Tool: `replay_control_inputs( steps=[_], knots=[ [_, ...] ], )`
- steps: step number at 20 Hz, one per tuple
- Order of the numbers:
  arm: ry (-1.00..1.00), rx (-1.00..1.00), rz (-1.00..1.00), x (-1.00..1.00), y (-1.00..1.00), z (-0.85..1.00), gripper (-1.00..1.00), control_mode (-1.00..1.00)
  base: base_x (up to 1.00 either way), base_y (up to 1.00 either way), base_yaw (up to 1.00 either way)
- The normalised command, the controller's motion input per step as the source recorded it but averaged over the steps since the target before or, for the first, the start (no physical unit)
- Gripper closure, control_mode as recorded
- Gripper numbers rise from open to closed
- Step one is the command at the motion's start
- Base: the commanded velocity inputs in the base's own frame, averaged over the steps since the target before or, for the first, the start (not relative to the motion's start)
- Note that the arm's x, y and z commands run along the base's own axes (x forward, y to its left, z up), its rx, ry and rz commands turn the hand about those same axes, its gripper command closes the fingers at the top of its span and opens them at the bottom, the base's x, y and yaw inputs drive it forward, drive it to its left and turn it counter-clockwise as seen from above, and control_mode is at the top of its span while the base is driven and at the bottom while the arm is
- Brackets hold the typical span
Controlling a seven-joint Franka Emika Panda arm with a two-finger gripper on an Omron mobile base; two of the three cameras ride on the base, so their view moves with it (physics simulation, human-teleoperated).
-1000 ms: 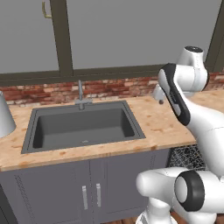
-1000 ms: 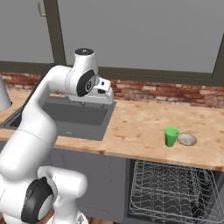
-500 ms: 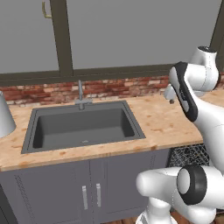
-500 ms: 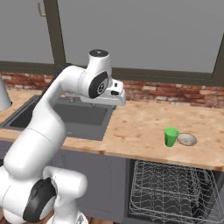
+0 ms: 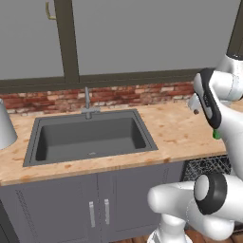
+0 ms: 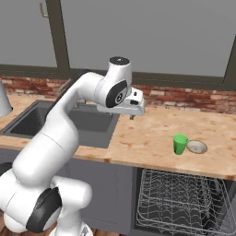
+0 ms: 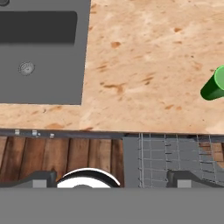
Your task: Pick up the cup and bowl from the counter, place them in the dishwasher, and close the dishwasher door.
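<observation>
Worktop: light wood grain, dark grey sink set in it, red brick behind. Cup: bright green, upright on the worktop, just beside the bowl, a shallow beige dish. Dishwasher: below them, wire rack drawn out. Claw: empty, jaws spread wide, above bare worktop between sink and cup, well apart from both.

a home kitchen, rendered: a long wood-grain counter backed by red brick, a dark grey sink with a faucet set into it, grey handled cabinet doors below, and an open dishwasher with wire racks under the counter's right end.
</observation>
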Motion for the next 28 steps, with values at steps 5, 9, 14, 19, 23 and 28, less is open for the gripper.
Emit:
replay_control_inputs(
  steps=[5, 9, 14, 19, 23, 28],
  knots=[
    [0.0, 0.0, 0.0, 0.02, -0.37, -0.2, -1.0, -1.0, 0.0, 0.0, 0.0],
    [0.0, 0.0, 0.0, 0.04, -0.38, -0.18, -1.0, -1.0, 0.0, 0.0, 0.0],
    [0.0, 0.0, 0.0, 0.04, -0.35, -0.17, -1.0, -1.0, 0.0, 0.0, 0.0],
    [0.0, 0.0, 0.0, 0.08, -0.25, -0.17, -1.0, -1.0, 0.0, 0.0, 0.0],
    [0.0, 0.0, 0.0, 0.11, -0.26, -0.19, -1.0, -1.0, 0.0, 0.0, 0.0],
    [0.0, 0.0, 0.0, 0.12, -0.3, -0.17, -1.0, -1.0, 0.0, 0.0, 0.0]
  ],
)
